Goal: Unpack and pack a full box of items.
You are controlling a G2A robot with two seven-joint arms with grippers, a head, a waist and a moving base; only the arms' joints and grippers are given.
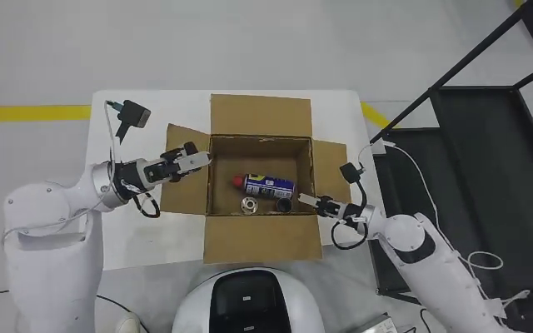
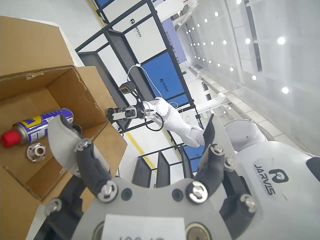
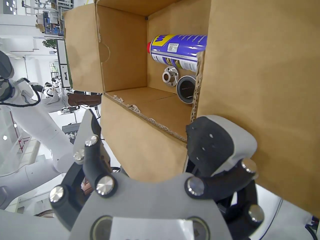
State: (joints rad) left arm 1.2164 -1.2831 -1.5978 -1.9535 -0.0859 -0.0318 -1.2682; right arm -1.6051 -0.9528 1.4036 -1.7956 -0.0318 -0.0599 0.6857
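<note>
Corrugated box (image 1: 261, 115) holds a glossy spray can (image 1: 268, 185) and metal flange (image 1: 248, 204); left gripper (image 2: 135, 120), right gripper (image 3: 145, 121) — fingers wide.

My white rectangular table (image 1: 179, 241) stands on a pale grey floor (image 1: 250, 42) crossed by a yellow stripe (image 1: 42, 112); a black metal-frame rack (image 1: 475, 141) stands just beside it.

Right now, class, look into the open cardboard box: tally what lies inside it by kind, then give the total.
spray can: 1
metal flange: 1
silver-rimmed round piece: 1
Total inside the box: 3
</note>
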